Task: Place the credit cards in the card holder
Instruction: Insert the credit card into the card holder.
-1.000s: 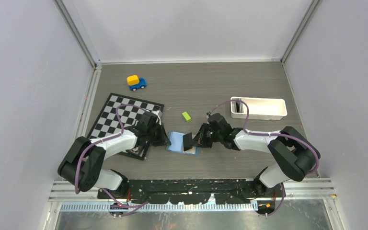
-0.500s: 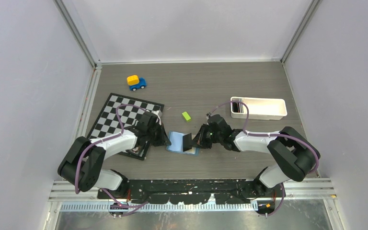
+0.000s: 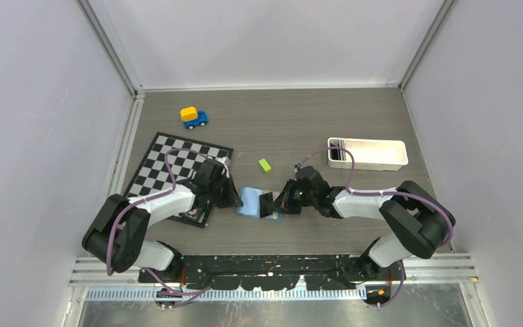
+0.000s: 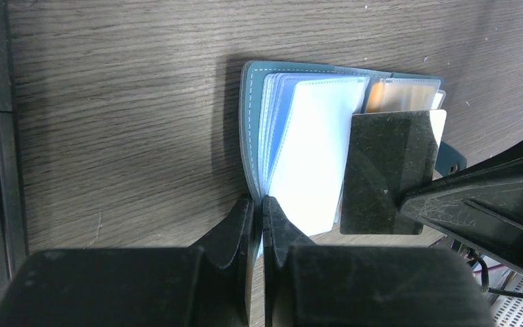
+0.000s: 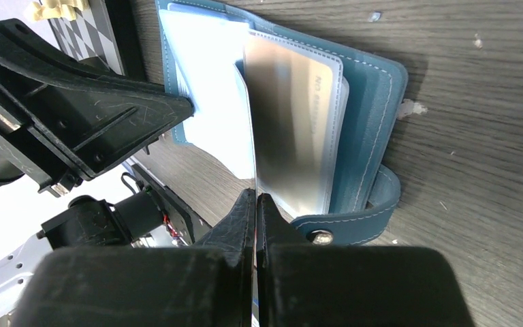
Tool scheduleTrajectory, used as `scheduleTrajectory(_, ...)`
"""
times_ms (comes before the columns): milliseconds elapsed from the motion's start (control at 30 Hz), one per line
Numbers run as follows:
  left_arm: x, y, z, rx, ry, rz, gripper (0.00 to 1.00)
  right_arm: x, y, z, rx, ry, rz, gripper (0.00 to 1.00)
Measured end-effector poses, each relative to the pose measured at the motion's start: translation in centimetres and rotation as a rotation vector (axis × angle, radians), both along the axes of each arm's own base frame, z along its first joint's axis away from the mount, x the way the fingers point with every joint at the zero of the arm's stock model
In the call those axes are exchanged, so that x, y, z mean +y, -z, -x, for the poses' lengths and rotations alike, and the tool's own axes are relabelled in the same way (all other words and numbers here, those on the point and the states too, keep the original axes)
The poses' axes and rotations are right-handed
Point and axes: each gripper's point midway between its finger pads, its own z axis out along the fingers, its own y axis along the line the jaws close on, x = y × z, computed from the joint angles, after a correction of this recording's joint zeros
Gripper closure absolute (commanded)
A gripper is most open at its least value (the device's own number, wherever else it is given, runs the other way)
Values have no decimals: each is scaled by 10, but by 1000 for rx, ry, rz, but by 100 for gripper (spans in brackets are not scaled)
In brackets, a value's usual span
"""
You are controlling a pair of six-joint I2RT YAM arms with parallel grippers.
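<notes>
Left jaws pinch the open card holder (image 4: pixel 313 150) by its edge. Right jaws, nearer, clamp a dark credit card (image 4: pixel 388 170), its far edge meeting the pockets just ahead.

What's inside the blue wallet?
The card holder lies open, showing pale blue sleeves with a gold card tucked in one. The right gripper holds a black card over them. Lower sleeves are covered, so any cards there cannot be seen.
</notes>
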Motion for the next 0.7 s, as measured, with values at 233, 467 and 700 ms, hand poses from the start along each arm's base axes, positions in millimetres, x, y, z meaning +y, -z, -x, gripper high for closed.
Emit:
scheduleTrajectory(233,0,0,0,0,0,0,96,1,-1,-1,-6,0,-3,100)
scheduleTrajectory(467,0,0,0,-1,0,1,97,1,3,-6,-30,9,8,100)
scheduleTrajectory(700,1,0,0,-2,-1,-1,96,3,10,-10,-42,9,14,100)
